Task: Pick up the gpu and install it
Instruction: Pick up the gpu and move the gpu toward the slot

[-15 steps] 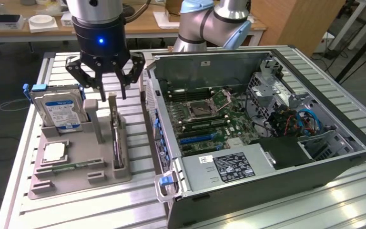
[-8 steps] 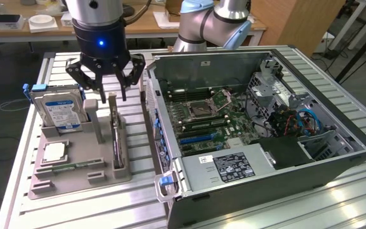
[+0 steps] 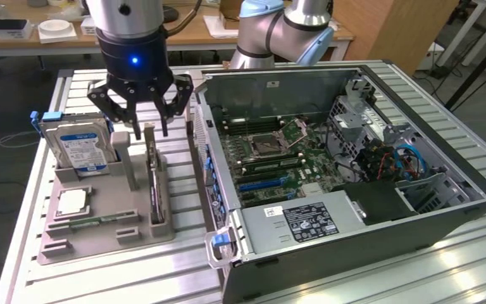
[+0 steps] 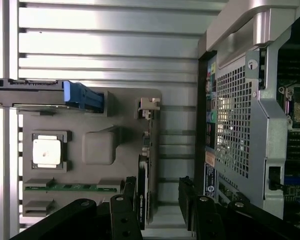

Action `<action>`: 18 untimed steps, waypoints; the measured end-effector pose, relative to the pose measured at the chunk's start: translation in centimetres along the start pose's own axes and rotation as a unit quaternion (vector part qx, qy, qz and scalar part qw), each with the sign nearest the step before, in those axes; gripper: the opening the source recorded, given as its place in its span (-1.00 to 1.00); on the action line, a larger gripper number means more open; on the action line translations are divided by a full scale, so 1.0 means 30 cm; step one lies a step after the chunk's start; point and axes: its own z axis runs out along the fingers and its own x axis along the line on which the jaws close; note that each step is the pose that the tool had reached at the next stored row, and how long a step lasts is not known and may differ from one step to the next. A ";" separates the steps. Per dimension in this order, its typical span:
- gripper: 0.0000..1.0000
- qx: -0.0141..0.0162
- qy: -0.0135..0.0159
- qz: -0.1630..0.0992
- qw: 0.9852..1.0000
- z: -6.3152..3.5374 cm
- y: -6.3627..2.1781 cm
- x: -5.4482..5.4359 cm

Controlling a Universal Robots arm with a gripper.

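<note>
The gpu (image 3: 154,185) is a thin dark card standing on edge in a slot of the grey holder (image 3: 142,237), on the side nearest the computer case. In the wrist view the gpu (image 4: 143,187) appears edge-on, with its silver bracket (image 4: 149,107) at the far end. My gripper (image 3: 147,130) hangs open above the card's nearer half, apart from it. In the wrist view my gripper (image 4: 157,202) has one finger on each side of the card, with a gap on both sides. The open computer case (image 3: 336,171) lies to the exterior view's right, motherboard exposed.
The holder (image 4: 100,147) also carries an upright hard drive (image 3: 78,145) with a blue handle (image 4: 82,96), a square processor (image 3: 71,201) and a green memory stick (image 3: 99,220). The case wall (image 4: 240,125) stands close beside the holder. All rests on a slatted metal table (image 3: 108,278).
</note>
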 end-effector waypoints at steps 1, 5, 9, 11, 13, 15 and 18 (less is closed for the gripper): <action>-0.06 0.000 0.000 0.000 1.000 0.001 -0.001 0.000; -0.06 0.000 0.000 0.000 1.000 0.005 -0.006 0.000; -0.06 0.000 0.000 0.000 1.000 0.009 -0.011 0.001; -0.06 0.000 0.000 0.001 1.000 0.011 -0.013 0.001; -0.06 0.000 0.000 0.001 1.000 0.014 -0.016 0.001; -0.06 0.001 0.000 0.001 1.000 0.016 -0.018 0.001; -0.06 0.001 0.000 0.001 1.000 0.019 -0.021 0.001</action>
